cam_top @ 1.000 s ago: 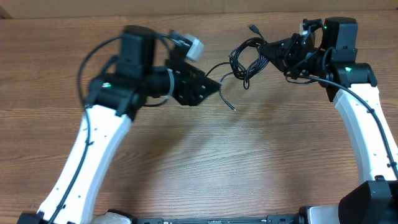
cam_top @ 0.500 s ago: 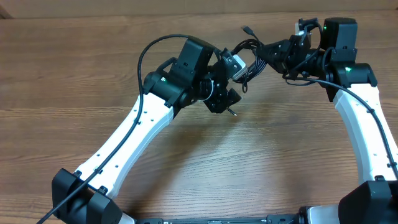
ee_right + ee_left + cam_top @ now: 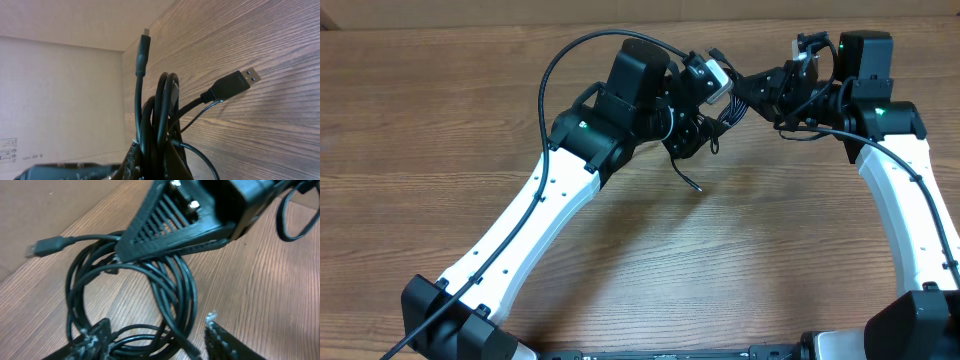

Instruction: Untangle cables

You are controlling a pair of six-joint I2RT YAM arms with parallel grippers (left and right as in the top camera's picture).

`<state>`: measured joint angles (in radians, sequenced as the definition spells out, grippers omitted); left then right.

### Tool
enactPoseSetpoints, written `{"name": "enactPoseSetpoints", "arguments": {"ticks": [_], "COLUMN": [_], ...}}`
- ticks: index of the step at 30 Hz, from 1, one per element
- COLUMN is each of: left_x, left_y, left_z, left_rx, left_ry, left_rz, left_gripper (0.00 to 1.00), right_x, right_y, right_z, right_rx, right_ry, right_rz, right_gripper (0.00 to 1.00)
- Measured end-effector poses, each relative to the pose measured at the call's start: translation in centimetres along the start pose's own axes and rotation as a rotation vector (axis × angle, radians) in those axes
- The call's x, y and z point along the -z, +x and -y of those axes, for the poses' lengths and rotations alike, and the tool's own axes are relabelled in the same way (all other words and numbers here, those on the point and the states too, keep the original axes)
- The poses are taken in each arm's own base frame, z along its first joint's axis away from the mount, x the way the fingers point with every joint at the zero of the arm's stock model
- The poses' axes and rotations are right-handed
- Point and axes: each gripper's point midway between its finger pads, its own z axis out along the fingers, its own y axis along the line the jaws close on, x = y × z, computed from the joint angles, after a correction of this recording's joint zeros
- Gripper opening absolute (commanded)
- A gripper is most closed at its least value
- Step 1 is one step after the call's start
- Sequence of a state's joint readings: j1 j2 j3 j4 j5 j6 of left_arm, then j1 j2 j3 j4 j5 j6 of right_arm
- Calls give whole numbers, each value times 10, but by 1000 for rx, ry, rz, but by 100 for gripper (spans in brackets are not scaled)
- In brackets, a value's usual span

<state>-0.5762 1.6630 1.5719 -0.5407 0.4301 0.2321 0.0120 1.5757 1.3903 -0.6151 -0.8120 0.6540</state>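
**Cables pinched in right tool, left tool spread around them**

Overhead: cables (image 3: 738, 100) bunched in a dark knot right at the tip of the right tool (image 3: 760, 85) and pinched there. Left tool (image 3: 705, 125) just beside the right tool, on its left, nosed into the same knot. One loose strand (image 3: 682, 170) hanging from the knot above the desk (image 3: 470, 80), ending nearer the robot than the right tool and to its left.

Left wrist: ribbed tip of the right tool closed on a strand at the top of the coil. Several loops hanging below that tip. Fingers (image 3: 92, 340) of the left tool spread wide, one on each side of the coil's lower part, well below the right tool. Touching the cables or not: cannot tell. Small plug (image 3: 47, 247) sticking out left of the right tool's tip.

Right wrist: bundle rising straight out of the right tool, pressed together on it at the bottom edge, dark and blurred there. Silver-tipped USB plug (image 3: 235, 82) jutting up to the right of the tool. Small plug (image 3: 144, 37) standing highest above it, wood-grain desk behind.
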Motion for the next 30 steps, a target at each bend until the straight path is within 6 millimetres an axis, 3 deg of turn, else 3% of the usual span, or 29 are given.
{"name": "enactPoseSetpoints", "arguments": {"ticks": [5,9,11,12,20,23,30], "left_x": [-10,-24,-27,-27,-21,0,92], "left_y": [7,21,22,23,27,27,-1], "left_z": [0,-2,-2,-2,0,0,-7], "left_rx": [22,51,50,51,119,173,231], "left_ry": [12,26,31,31,33,22,-85], "left_rz": [-22,-61,-65,-65,-105,-144,-95], "left_gripper": [48,25,7,4,4,4,4], "right_x": [0,0,0,0,-1,-1,-1], "right_y": [1,0,0,0,4,7,8], "right_z": [1,1,2,2,1,1,-2], "right_rx": [-2,1,0,0,-8,-13,-3], "right_ry": [2,5,7,7,5,2,-11], "right_rz": [-2,2,2,2,-15,-25,-34], "right_gripper": [4,4,4,4,4,4,4]}}
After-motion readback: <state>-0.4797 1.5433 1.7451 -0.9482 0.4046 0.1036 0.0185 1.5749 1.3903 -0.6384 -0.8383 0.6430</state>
